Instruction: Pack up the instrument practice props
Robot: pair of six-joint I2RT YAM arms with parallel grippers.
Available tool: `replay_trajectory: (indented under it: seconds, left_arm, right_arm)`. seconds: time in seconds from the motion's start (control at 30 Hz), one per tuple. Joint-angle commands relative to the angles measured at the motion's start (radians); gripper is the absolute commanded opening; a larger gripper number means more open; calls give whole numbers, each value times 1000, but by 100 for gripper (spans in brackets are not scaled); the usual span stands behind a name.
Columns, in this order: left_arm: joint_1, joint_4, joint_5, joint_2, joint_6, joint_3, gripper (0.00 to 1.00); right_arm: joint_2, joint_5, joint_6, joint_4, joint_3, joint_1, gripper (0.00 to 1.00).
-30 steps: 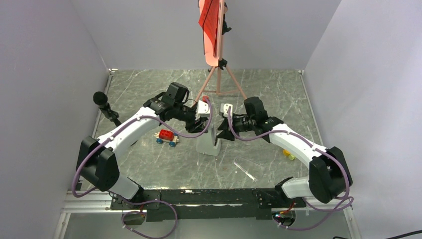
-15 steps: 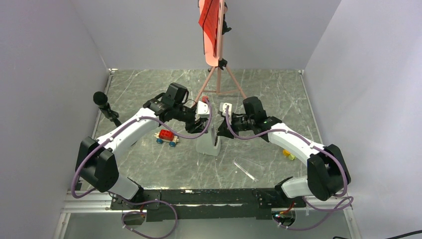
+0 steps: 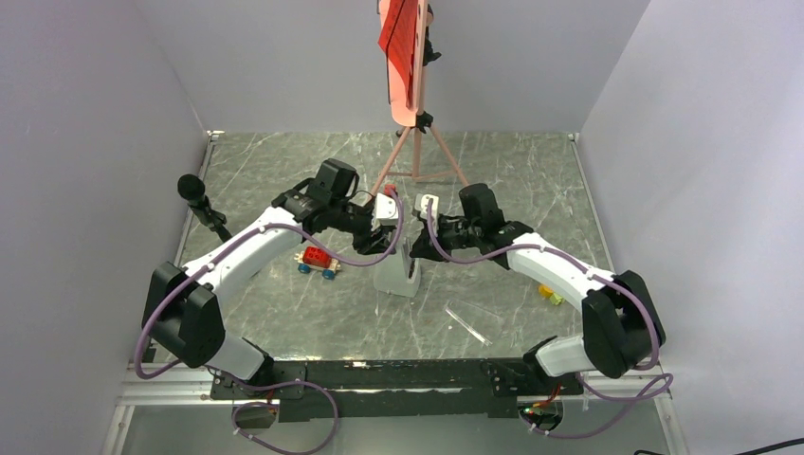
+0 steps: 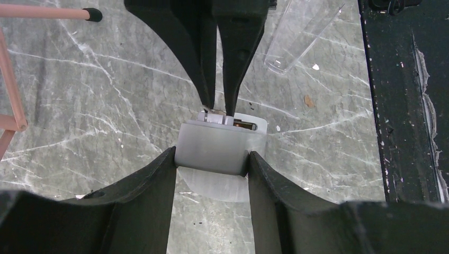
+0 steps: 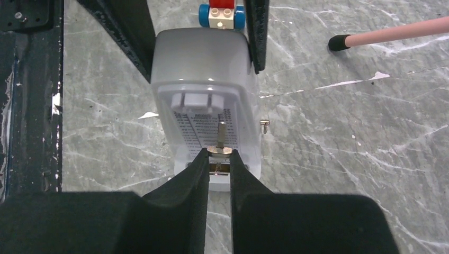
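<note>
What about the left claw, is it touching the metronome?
Touching. The left wrist view shows the left claw gripping the metronome, fingers flush against both sides.

Count of items on the surface [image 3: 531, 180], by kind:
- music stand [image 3: 414, 114], salmon-pink, tripod legs: 1
- red sheet [image 3: 398, 33] of printed notes: 1
- metronome [image 3: 396, 277], grey-white wedge: 1
- clear plastic cover, wide: 1
- toy car [image 3: 318, 260], red with blue wheels: 1
- microphone [image 3: 192, 186], black: 1
- yellow piece [image 3: 550, 295], small, kind unclear: 1

Robot arms: 2, the left arm [image 3: 246, 248] and the right arm [image 3: 559, 270].
</note>
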Motion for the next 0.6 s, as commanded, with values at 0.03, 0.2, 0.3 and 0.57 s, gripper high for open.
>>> replay_trajectory:
  seconds: [0.03,0.2,0.3,0.57]
  left_arm:
    - [-10,31,-57,-7,31,-42,4]
    - [-14,62,-55,-14,13,-56,3]
    - [-15,80,-64,-19,1,-65,3]
    - [-15,223,-149,-55,-64,-128,4]
  right_arm:
    - [29,25,42,76,57,10,0]
    - [44,21,38,66,75,20,0]
    - [42,10,21,49,80,30,0]
    - [8,-43,-76,-27,60,106,0]
